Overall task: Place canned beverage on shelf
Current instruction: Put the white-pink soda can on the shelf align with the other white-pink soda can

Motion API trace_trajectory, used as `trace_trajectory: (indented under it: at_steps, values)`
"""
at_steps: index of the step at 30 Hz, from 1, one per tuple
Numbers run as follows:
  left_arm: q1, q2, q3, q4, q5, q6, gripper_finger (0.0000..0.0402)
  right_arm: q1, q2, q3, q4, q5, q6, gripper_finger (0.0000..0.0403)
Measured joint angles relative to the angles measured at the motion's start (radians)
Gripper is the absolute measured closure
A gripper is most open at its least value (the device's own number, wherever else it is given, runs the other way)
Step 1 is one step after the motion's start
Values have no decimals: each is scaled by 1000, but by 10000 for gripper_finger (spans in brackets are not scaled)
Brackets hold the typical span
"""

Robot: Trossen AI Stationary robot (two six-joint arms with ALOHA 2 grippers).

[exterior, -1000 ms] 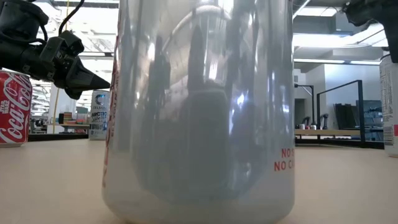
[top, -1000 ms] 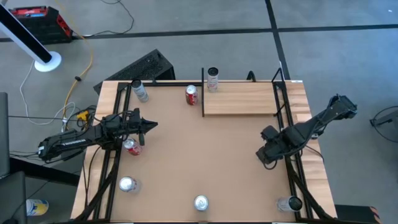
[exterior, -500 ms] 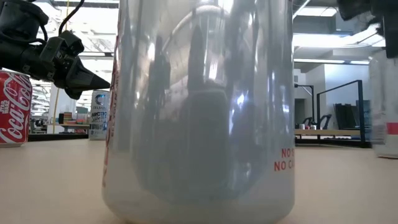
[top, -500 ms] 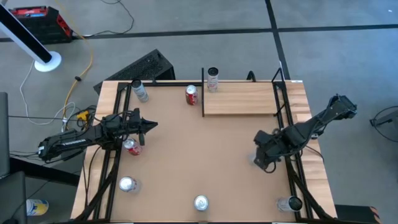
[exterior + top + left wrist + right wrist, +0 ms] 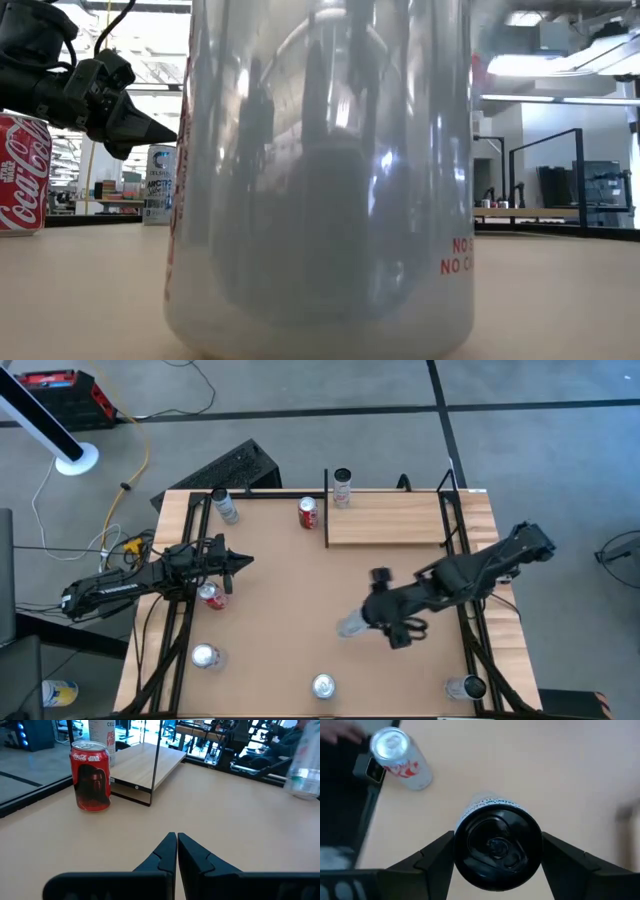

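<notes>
A black-topped can [image 5: 497, 844] sits clamped between the right gripper's [image 5: 385, 622] two fingers, above the middle of the table [image 5: 300, 600], well apart from the shelf [image 5: 385, 520] at the far edge (one can [image 5: 342, 488] stands on its rail end, a red can [image 5: 308, 512] just beside it). The left gripper [image 5: 240, 562] is fully closed, empty, at the left side over another red can [image 5: 211, 596].
</notes>
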Motion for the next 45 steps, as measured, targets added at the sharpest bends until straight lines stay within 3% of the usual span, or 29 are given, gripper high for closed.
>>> trace_trajectory:
  at_steps: [7,10,14,17,23,29,34,39,45]
  values:
    - [0,0,0,0,0,0,402,-25,268,243,6,-1,-616,127]
    - [0,0,0,0,0,0,402,-37,385,348,6,-1,-736,127]
    - [0,0,0,0,0,0,402,-44,517,511,-128,-2,-767,127]
    - [0,0,0,0,0,0,402,-59,584,633,-272,1,-670,127]
    - [0,0,0,0,0,0,402,-151,637,805,-588,9,-214,127]
    - [0,0,0,0,0,0,402,-267,613,783,-594,9,112,126]
    - [0,0,0,0,0,0,402,-364,602,783,-597,-4,260,115]
    - [0,0,0,0,0,0,402,-448,611,783,-599,15,293,115]
    - [0,0,0,0,0,0,402,-490,612,782,-517,-44,333,114]
